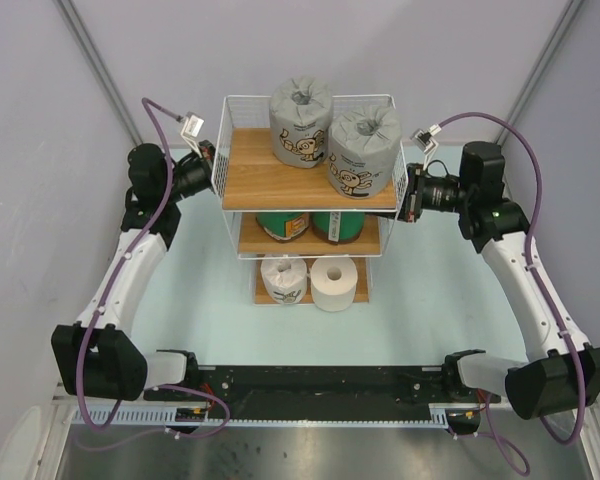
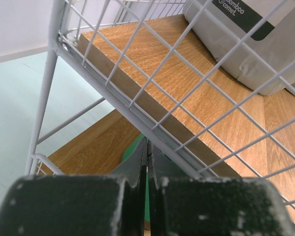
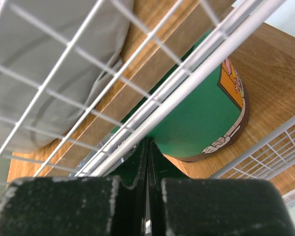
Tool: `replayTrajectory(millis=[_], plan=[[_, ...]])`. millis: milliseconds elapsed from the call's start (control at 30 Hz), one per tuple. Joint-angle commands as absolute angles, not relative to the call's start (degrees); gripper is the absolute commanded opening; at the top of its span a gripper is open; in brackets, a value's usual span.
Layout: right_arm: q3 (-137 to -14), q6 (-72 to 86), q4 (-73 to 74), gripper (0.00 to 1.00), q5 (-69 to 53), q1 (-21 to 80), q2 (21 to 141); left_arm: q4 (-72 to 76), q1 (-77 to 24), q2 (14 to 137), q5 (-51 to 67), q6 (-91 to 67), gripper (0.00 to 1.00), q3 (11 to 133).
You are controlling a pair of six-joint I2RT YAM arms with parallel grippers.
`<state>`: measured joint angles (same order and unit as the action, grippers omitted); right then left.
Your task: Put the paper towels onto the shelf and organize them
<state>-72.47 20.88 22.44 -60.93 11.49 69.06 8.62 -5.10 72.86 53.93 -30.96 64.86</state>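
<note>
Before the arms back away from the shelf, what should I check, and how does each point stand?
1. Six paper towels on the shelf: ok.
2. Grouped by kind, grey rolls top, green rolls middle, white rolls bottom: ok.
3. Left gripper shut, empty: ok.
4. Right gripper shut, empty: ok.
5. Both grippers clear of the wire frame: cannot tell; they sit right at it.
</note>
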Motion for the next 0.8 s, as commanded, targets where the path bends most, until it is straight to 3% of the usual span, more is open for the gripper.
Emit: replayTrajectory(millis=[0, 467, 767], plan=[[-74.8, 22.9, 18.1, 0.0, -61.4, 12.8, 70.0, 11.0, -6.4, 71.8, 54.0, -29.8, 0.0, 65.3], [-74.8, 22.7, 17.2, 0.0, -59.7, 14.8, 71.0, 8.5, -6.4, 70.6, 53.4, -28.0, 0.0, 64.8], [-75.0, 23.0, 19.0, 0.0, -61.8, 5.2, 67.2, 0.4, -6.3, 65.1, 46.6, -24.3, 0.0, 66.6]])
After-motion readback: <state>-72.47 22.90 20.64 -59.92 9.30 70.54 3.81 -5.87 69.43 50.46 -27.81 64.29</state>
